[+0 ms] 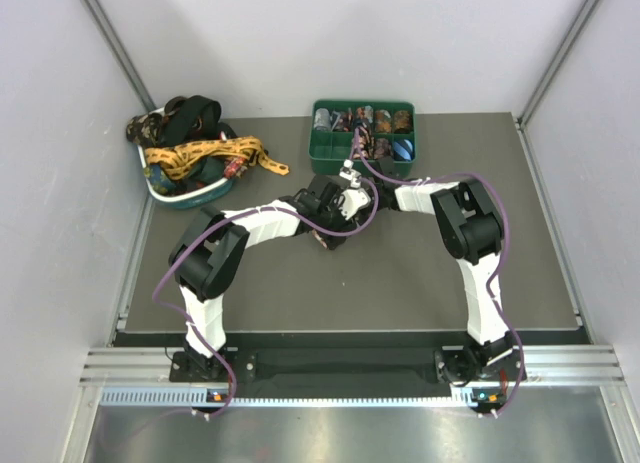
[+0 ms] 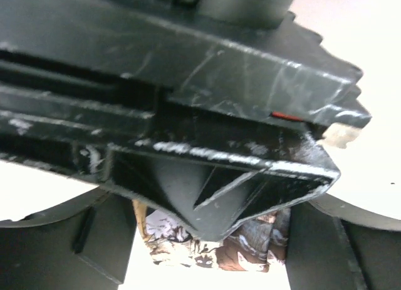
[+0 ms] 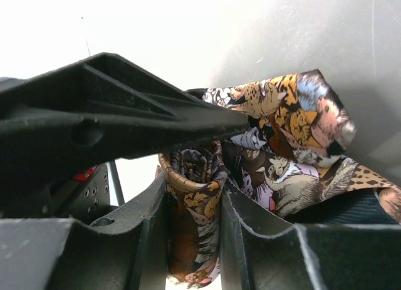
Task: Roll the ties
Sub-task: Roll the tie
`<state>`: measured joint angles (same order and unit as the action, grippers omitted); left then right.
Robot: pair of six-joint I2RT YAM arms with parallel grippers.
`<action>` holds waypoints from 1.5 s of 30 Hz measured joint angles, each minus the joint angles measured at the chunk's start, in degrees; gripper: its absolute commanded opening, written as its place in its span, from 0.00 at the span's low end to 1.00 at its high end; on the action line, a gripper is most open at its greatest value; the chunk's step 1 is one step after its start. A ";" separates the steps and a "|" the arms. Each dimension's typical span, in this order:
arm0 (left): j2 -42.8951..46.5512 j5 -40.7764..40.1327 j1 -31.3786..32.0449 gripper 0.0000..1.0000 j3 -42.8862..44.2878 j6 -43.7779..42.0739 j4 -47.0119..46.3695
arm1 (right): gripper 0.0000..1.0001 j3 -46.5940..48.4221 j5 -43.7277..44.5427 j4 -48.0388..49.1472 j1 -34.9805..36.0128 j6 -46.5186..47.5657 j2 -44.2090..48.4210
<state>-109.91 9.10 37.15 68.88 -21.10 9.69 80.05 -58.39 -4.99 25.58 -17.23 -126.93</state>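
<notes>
**Fig. Both grippers meeting just in front of the green tray (image 1: 330,165).** The right gripper (image 3: 193,185) has its jaws narrow and clamped on the rolled part (image 3: 191,230) of a patterned tie (image 3: 276,146). The roll stands lengthwise between the two fingers, so its long axis runs along them. Its open end faces the fingertips. The unrolled remainder of the tie spills out to one side of the roll, on the side away from the left gripper's body.

The left gripper (image 2: 212,260) comes in from the side of the tray's near-left corner and lies across the right one. Its jaws are wide, with one finger at each lower edge of the left wrist view. The same tie shows in the gap between them, below the right gripper's body. Whether the pads touch the cloth cannot be told.

The relation that matters is that the roll lies straight ahead of the left jaws and inside their span. Judged from this, the left arm is placed to close across the roll, while the right arm already carries it.

Finished rolls (image 1: 365,118) fill most of the tray's compartments. Loose ties (image 1: 205,155) are heaped in a basket (image 1: 165,193) well to the tray's left.
</notes>
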 measured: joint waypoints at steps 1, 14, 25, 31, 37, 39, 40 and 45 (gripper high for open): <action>-0.11 0.00 0.09 0.78 0.17 0.00 0.22 | 0.14 0.00 0.02 0.13 0.00 -0.09 0.00; -0.26 0.44 0.37 0.62 0.48 0.00 1.46 | 0.41 -0.04 0.13 1.36 -0.04 -1.01 -0.26; -0.13 -0.63 0.33 0.68 0.48 -0.24 1.38 | 0.36 -0.13 -0.20 1.11 -0.11 -1.86 -0.28; 0.13 -1.38 0.20 0.82 0.50 -0.26 1.70 | 0.26 -0.11 -0.46 1.01 -0.11 -2.21 -0.92; 0.52 -2.34 0.15 0.85 0.55 -0.24 2.97 | 0.28 -0.09 -1.14 1.07 -0.09 -2.40 -1.18; 0.70 -2.54 0.15 0.85 0.55 -0.24 3.63 | 0.31 -0.09 -1.20 1.05 -0.09 -2.43 -1.18; 0.76 -2.56 0.15 0.85 0.55 -0.24 3.85 | 0.32 -0.09 -1.25 1.05 -0.09 -2.43 -1.18; 0.66 -2.78 0.15 0.78 1.16 0.04 5.62 | 0.39 -0.09 -1.31 1.05 -0.04 -2.47 -1.18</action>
<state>-109.25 6.33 37.30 70.04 -21.06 15.31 79.96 -59.70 -3.95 25.54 -19.70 -128.11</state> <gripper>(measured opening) 0.822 0.361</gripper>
